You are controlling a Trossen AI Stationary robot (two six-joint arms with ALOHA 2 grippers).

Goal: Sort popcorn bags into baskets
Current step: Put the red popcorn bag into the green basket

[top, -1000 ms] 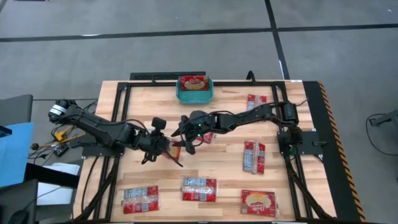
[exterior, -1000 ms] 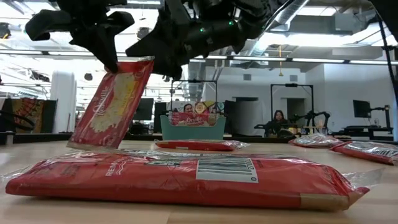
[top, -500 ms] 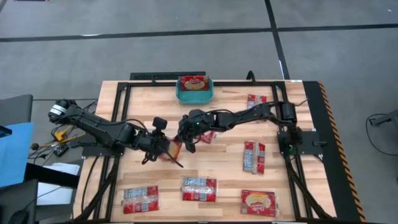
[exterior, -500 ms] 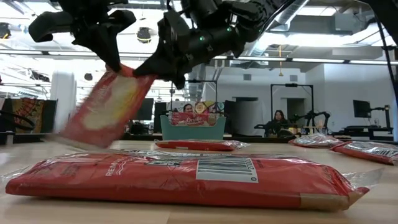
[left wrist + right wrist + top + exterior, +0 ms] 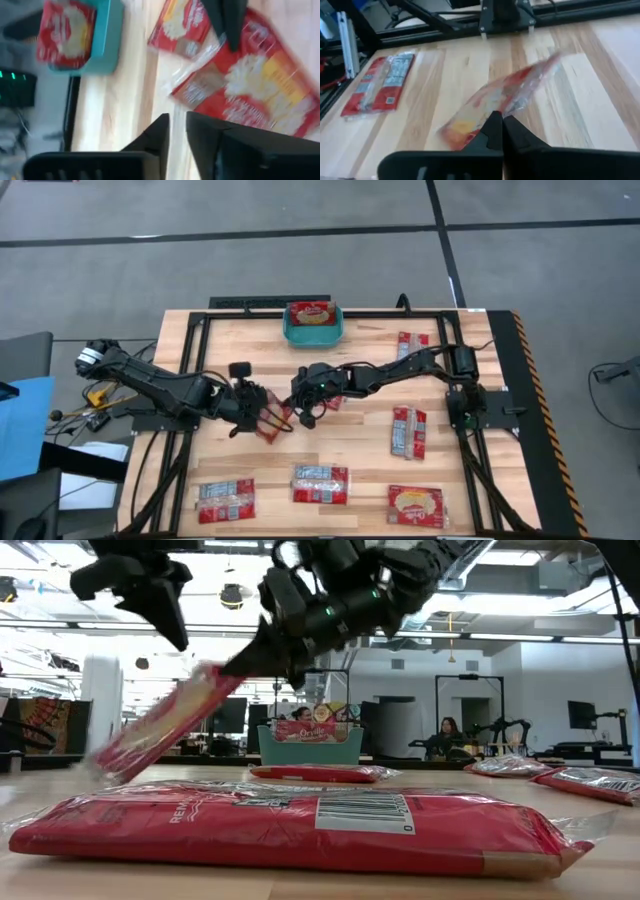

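The table (image 5: 350, 442) carried the whole layout: the teal basket (image 5: 313, 326) stood at its far edge, already holding one popcorn bag (image 5: 312, 312), and further bags lay flat along the near edge (image 5: 320, 483) and toward the right side (image 5: 408, 431). Near the middle, the handed-over bag (image 5: 270, 423) hung tilted, one end raised and the other low toward the wood, well short of the basket. The principal risk from here was loss of that bag: the right gripper (image 5: 302, 406) was clamped on only a thin edge of the raised end, so the slack film could slip out or tear, and the low-hanging end could drag on the table or catch on another bag (image 5: 320, 773) lying toward the basket during transport. A second risk was contact between the two arms, which met closely over the table centre. The right arm reached in from its base on the right, extended nearly level with the wrist pitched down. The left arm extended from the left side, its left gripper (image 5: 250, 394) just beside the bag; its fingers (image 5: 156, 137) stood parted by a narrow gap with nothing between them.
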